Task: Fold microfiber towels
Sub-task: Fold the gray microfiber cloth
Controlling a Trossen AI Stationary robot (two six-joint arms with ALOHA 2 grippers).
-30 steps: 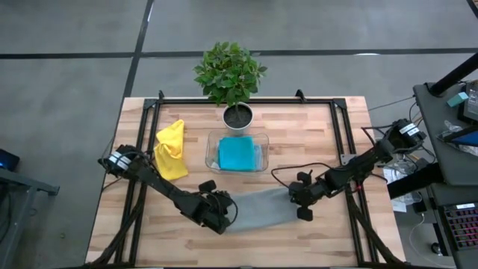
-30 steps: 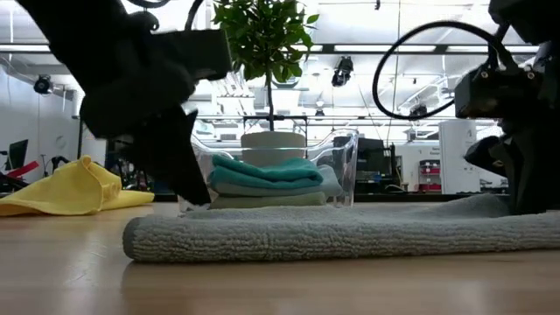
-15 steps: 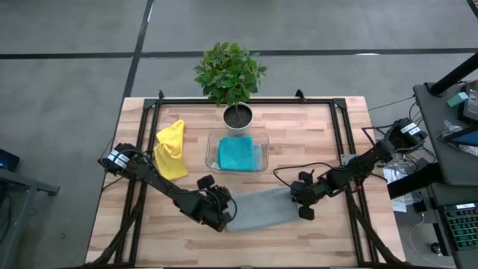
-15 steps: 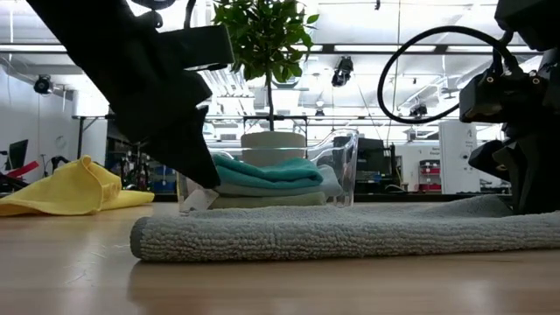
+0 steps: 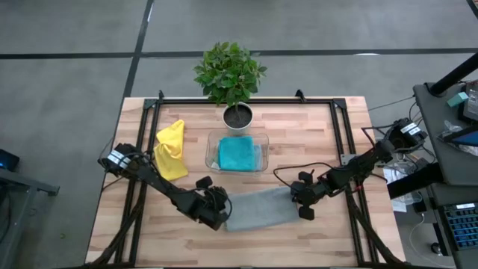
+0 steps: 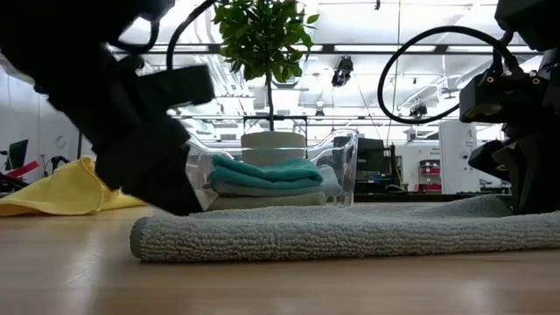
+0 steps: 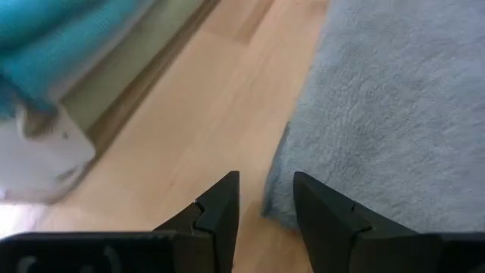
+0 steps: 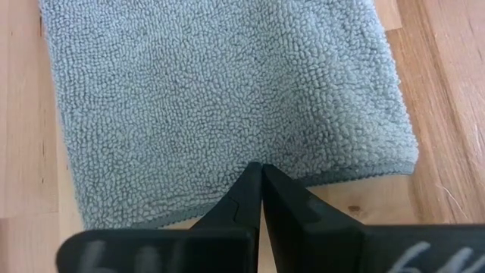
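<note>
At tabletop centre-front lies the grey towel (image 5: 258, 209), long axis nine-to-three: left gripper (image 5: 215, 214) jaws part-spread just off its nine-o'clock end, right gripper (image 5: 304, 212) jaws pressed together at its three-o'clock edge.

Your left claw (image 5: 217, 212): low, fingers parted, empty | your right claw (image 5: 302, 200): low, fingers pressed together.

We note a potted plant (image 5: 230, 75) at the far edge of the wooden table (image 5: 306, 142), its white pot (image 5: 238, 117) just behind a clear tray (image 5: 210, 142) near table centre. Black frame rails (image 5: 342, 134) run along both sides.
</note>
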